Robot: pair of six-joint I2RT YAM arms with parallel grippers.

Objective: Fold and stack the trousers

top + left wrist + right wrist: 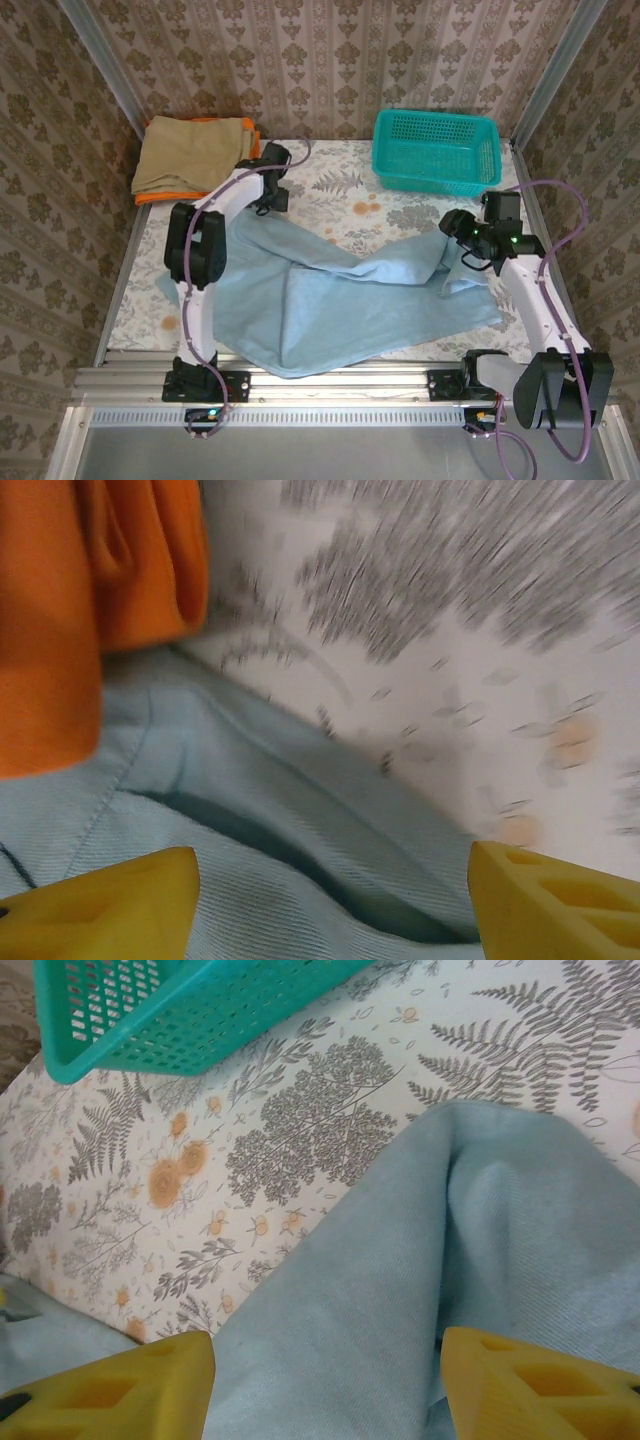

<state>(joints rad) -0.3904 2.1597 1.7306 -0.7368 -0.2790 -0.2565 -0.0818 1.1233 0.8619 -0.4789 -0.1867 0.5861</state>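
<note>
1. Across the middle of the fern-and-flower printed surface point(345, 200) lies the pale light-blue pair of soft-cloth trousers point(330, 300), unfolded and rumpled, reaching the near edge.
2. Left end effector point(330, 900): released, spread over a trouser seam, just beside the orange folded cloth point(60, 610).
3. Right end effector point(325, 1385): released, spread above a raised ridge of one leg.
4. Tan-beige folded cloth point(190, 150) tops the orange one, far left; teal plastic mesh basket point(437, 150), far right.
5. Risks: a left closure could catch the orange cloth and drag that stack. A pinch on the ridge may take one layer only, skewing the fold.
</note>
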